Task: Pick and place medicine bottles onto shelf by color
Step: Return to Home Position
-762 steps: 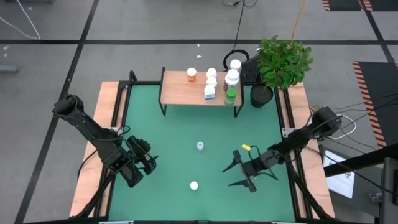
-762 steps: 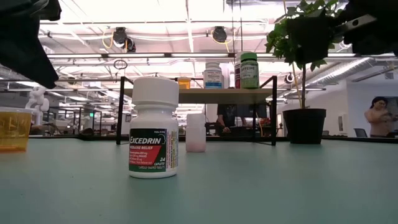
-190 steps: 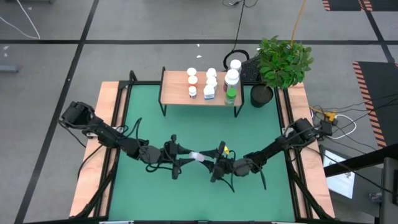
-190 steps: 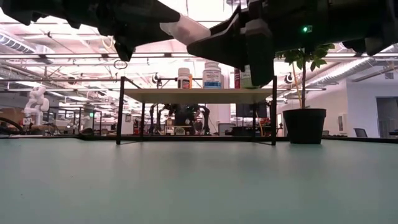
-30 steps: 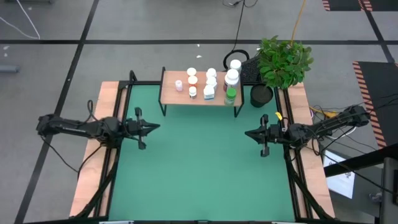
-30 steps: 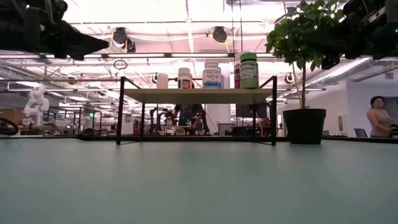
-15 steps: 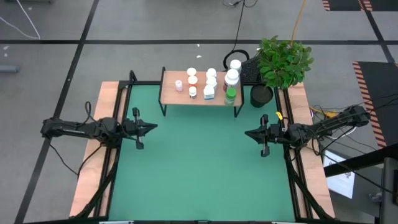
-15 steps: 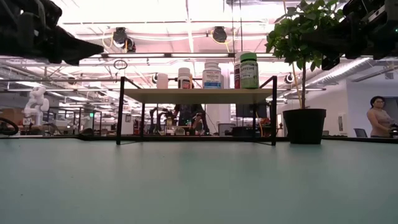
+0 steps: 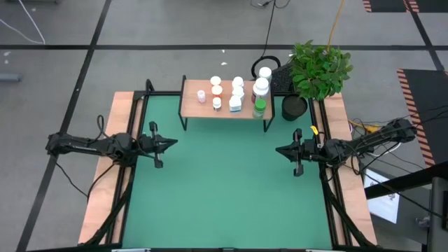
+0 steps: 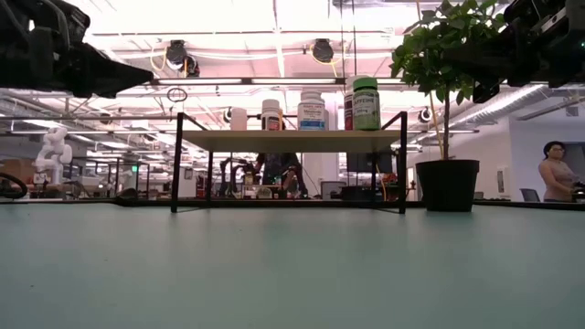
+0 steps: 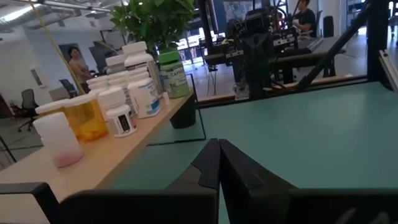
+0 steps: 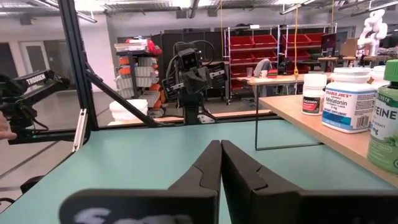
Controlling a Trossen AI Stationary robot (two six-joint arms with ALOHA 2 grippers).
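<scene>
The shelf [image 9: 196, 106], a light-wood board on black legs, stands at the table's far side. On it stand several medicine bottles: a pink one [image 9: 201, 96], an orange one [image 9: 216, 86], white ones [image 9: 236, 103] and a green one [image 9: 260, 106]. In the left wrist view the pink bottle [image 11: 57, 140] stands nearest, the green one [image 11: 173, 73] farthest. My left gripper [image 9: 175, 142] hangs shut over the table's left side, pointing right. My right gripper [image 9: 277, 150] hangs shut over the right side, pointing left. Neither holds anything.
A potted plant [image 9: 316, 70] in a black pot [image 9: 294, 107] stands at the table's far right corner, next to the shelf. Wooden strips [image 9: 115, 168] run along the table's left and right edges. The green mat [image 9: 224, 189] lies between the two arms.
</scene>
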